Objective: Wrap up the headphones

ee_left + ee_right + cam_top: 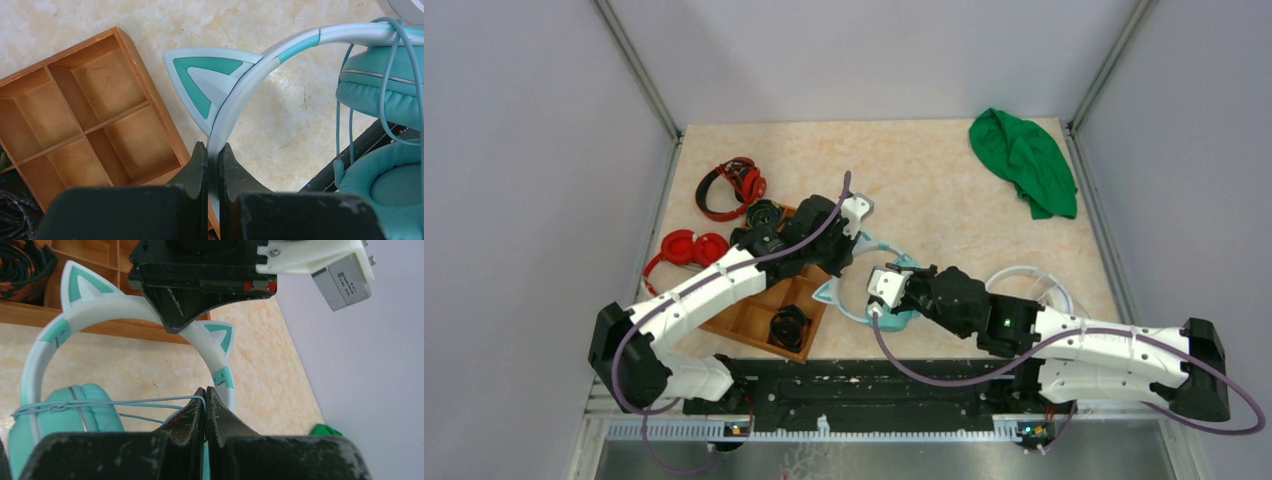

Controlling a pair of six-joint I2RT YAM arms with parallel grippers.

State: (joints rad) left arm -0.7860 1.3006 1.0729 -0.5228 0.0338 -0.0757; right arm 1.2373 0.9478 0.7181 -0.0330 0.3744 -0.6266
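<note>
I am clamping the headphones [375, 92] by the headband [295, 46] in the left tool [213, 152]. The right tool [205, 402] is pinching the cable [125, 402], and overtensioning risks it slipping free.

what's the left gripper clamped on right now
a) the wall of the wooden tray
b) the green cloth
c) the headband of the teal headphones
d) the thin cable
C: the left wrist view shows the left gripper shut on the pale headband of the headphones, just below a cat ear. The wooden tray lies beside it, and the cable is pinched in the right gripper.
</note>
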